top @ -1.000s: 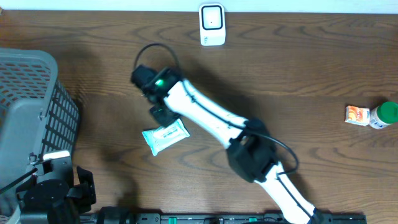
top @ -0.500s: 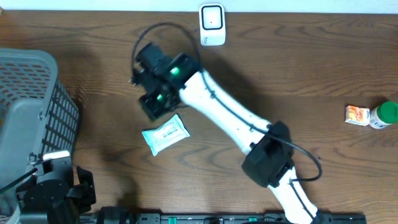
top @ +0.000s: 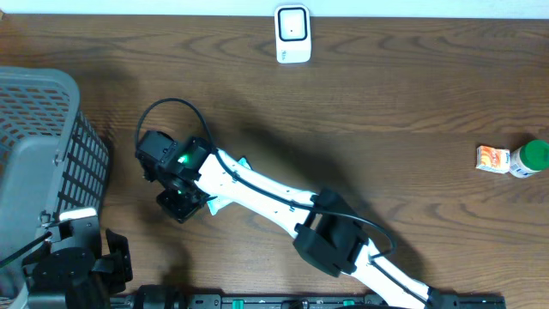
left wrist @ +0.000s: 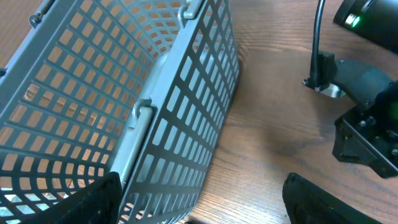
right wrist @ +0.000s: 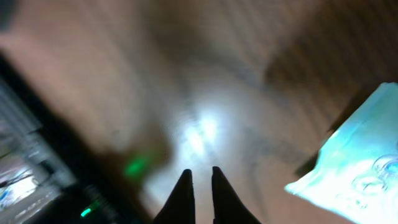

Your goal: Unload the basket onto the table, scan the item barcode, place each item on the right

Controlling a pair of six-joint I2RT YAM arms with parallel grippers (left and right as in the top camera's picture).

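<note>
Your right gripper (right wrist: 200, 170), fingers nearly pressed together and empty, sits just left of the pale teal plastic wipes packet (right wrist: 354, 168), which lies under that arm. Your left gripper (left wrist: 202, 186), spread wide, is farther away.

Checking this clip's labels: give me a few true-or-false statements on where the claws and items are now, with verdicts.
1. The right claw holds the pale blue wipes packet. False: the claw is shut on nothing, and the packet lies on the wooden table beside it.
2. The white scanner box stands at the table's far edge, apart from the right claw. True.
3. The left claw is open beside the grey plastic mesh basket. True.
4. The green-capped bottle lies in the basket. False: it is on the table by the small orange box.
</note>
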